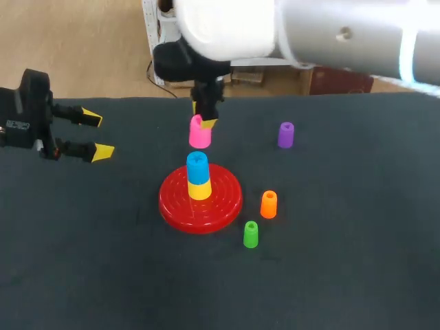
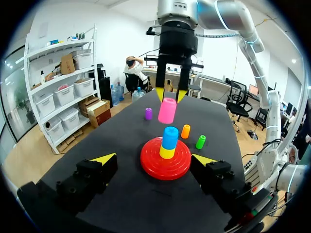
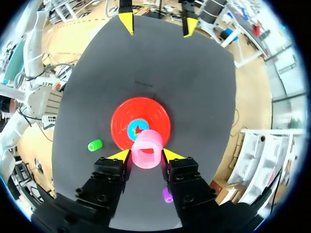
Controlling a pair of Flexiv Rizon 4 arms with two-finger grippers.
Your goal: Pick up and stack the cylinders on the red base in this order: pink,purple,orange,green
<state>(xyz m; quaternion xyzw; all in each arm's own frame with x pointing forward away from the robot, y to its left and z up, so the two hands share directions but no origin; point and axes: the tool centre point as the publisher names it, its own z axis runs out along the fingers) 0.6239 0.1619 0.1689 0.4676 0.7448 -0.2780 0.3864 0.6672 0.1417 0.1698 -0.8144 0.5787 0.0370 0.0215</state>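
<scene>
- The left gripper (image 1: 97, 135) is hanging over the left side of the dark table (image 1: 82, 275), well apart from every cylinder. Its two yellow-tipped fingers are standing wide apart with nothing between them
- The red base (image 1: 172, 203) is lying near the middle of the table. A yellow cylinder (image 1: 199, 191) is sitting upright at its centre, and a blue cylinder (image 1: 196, 167) is sitting on top of that (a two-piece stack)
- The pink cylinder (image 1: 199, 133) is hanging in the air just above the blue one, not touching it and leaning a little off upright. In the right wrist view its hollow end is facing the camera
- The right gripper (image 1: 204, 117) is pointing down over the stack, and its fingers are pressing the pink cylinder from two sides, clamped on it
- The green cylinder (image 1: 251, 234) is standing upright on the table just beside the base's front right rim, not touching it
- The orange cylinder (image 1: 268, 204) is standing upright near the green one, a little farther back and also just clear of the base
- The purple cylinder (image 1: 285, 135) is standing upright on its own toward the back of the table, well apart from the base and from the other loose cylinders
- The right arm (image 1: 344, 34) is coming in from the upper right and reaching past the middle to where its gripper is holding the pink piece
</scene>
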